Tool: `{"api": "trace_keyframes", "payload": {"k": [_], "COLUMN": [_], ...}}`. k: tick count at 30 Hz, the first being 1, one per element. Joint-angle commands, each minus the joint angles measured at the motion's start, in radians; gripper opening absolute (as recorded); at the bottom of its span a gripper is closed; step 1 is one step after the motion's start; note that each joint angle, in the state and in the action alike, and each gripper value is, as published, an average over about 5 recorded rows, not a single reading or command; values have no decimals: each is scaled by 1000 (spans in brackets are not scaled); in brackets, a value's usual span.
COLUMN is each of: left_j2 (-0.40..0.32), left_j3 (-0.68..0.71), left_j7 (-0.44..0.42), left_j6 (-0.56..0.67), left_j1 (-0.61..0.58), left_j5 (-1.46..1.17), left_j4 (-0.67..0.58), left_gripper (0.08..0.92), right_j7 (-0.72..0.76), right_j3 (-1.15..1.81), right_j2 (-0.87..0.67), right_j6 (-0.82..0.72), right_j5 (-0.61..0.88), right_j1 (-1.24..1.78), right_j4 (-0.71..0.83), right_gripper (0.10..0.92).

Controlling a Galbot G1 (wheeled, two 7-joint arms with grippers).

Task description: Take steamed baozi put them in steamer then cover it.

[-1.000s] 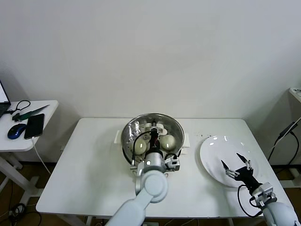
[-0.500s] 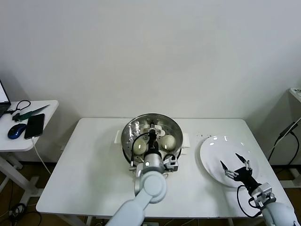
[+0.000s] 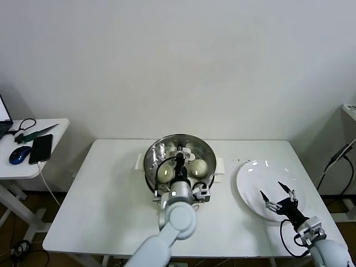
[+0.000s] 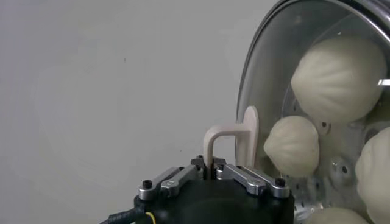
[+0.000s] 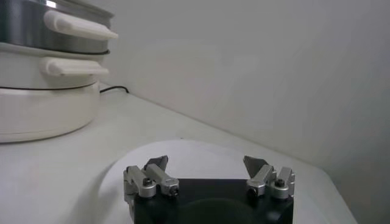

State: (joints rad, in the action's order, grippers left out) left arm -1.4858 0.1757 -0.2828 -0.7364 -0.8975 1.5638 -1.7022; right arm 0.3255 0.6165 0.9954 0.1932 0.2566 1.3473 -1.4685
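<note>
Left gripper (image 4: 210, 172) is pinched tight on the cover's white handle (image 4: 234, 140), glass lid (image 3: 179, 157) sitting over the steamer (image 3: 149, 169) and baozi (image 4: 339, 77). Right gripper (image 3: 280, 196) hangs spread wide above the white plate (image 3: 250, 178).

Bright, even light; soft shadows.

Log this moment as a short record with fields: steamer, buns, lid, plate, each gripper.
steamer: steel steamer at the middle of the white table
buns: baozi lie inside the steamer, seen through the glass; at least four in the left wrist view
lid: glass cover over the steamer, its white handle pinched
plate: white plate to the steamer's right, no buns on it
left gripper: shut on the handle
right gripper: open, above the plate
</note>
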Motion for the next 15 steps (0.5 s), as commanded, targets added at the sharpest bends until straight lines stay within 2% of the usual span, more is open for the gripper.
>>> {"api": "trace_keyframes", "payload": {"k": [1,15], "left_j2": [23,115], "left_j3": [6,17], "left_j7": [-32,-38], "left_j6": [-42,-49], "left_j1": [3,-94], "left_j5": [-45,-89], "left_j4": [-47,-258], "left_gripper": [187,595], "right_j7": [-4,-15], "right_j3": [3,13], "right_j2": [-3,-10], "right_j6": [-14,-96], "right_j5": [8,28], "right_j1": [0,-11], "right_j4": [-5,-38], "right_gripper": [823,823]}}
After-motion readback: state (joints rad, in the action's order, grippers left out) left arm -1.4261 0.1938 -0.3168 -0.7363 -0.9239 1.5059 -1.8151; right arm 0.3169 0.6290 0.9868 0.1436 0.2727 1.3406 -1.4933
